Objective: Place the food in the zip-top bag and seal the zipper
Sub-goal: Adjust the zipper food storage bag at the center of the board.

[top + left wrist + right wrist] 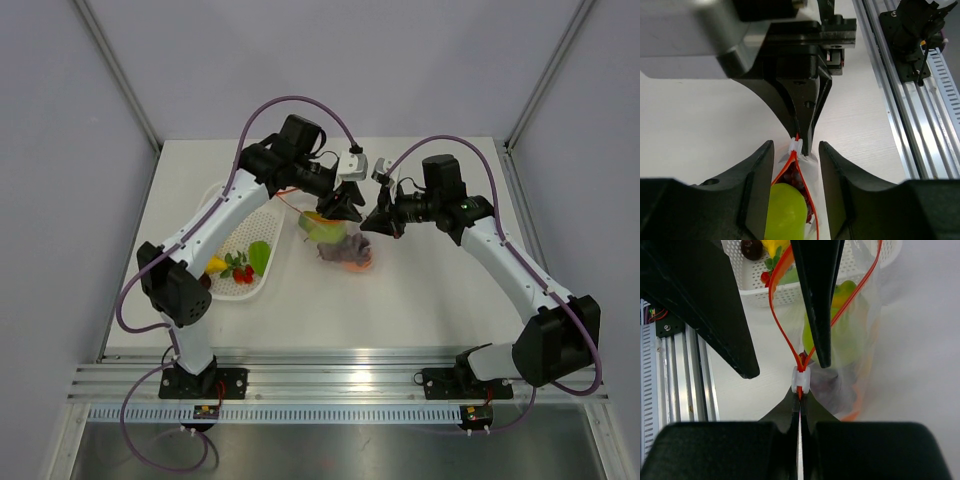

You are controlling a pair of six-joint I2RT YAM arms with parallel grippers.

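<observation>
The clear zip-top bag (340, 245) hangs between my two grippers, mouth open. Its red-orange zipper (777, 315) spreads in a loop from a white slider (800, 379) at one end. Inside are a yellow-green piece of food (785, 210), dark purple food and something orange. My right gripper (800, 396) is shut on the zipper's end just behind the slider; it also shows in the top view (376, 222). My left gripper (796, 149) is open, its fingers straddling the open mouth beside the slider, gripping nothing; it also shows in the top view (344, 208).
A white perforated basket (222, 197) sits at the left of the table, holding a green leaf (259, 256), red berries (242, 272), a yellow piece and a dark round one. An aluminium rail (330, 380) runs along the near edge.
</observation>
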